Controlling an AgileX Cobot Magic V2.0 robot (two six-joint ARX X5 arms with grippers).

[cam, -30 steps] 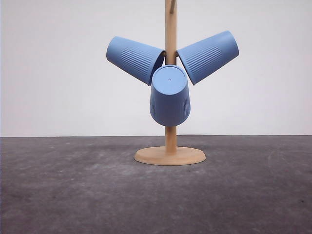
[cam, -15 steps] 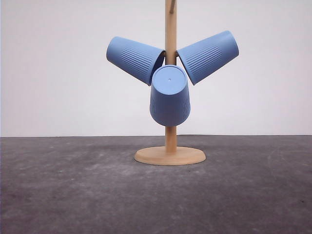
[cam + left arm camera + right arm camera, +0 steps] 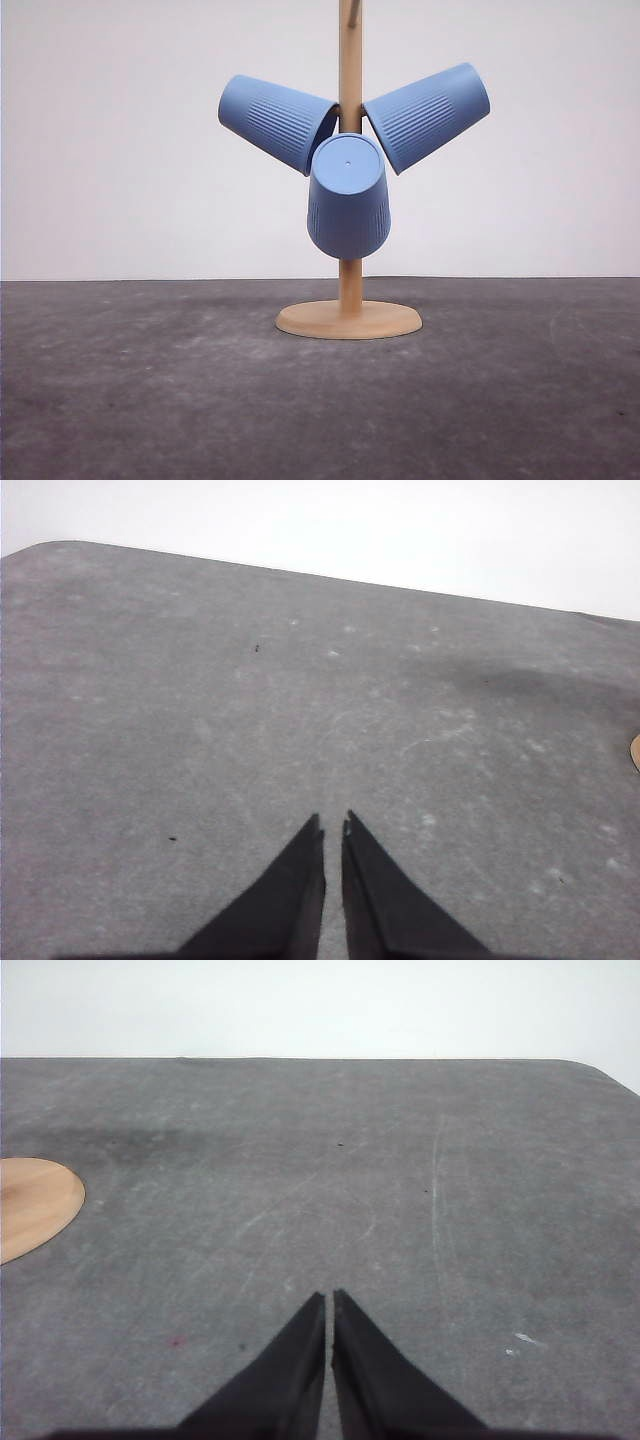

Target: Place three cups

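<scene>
We see the wooden stand (image 3: 349, 318) on the table (image 3: 150, 400), ahead of and between the left gripper (image 3: 333, 826) and right gripper (image 3: 329, 1298). Three cups hang on it: left cup (image 3: 275, 121), right cup (image 3: 428, 114), front cup (image 3: 348, 200) lower, nearest us.

This looks like a bare lab or test bench set up for recording rather than a lived-in room: a dark grey, scuffed matte tabletop (image 3: 150, 400) runs back to a plain white backdrop wall (image 3: 120, 130) with no furniture, shelving or clutter. The sole props are a wooden peg stand (image 3: 349, 300) carrying three matching light-blue cups (image 3: 348, 200), staged centrally well ahead of both arms, and the black fingers of the left gripper (image 3: 333, 832) and right gripper (image 3: 329, 1302) hover over bare tabletop just in front of them
</scene>
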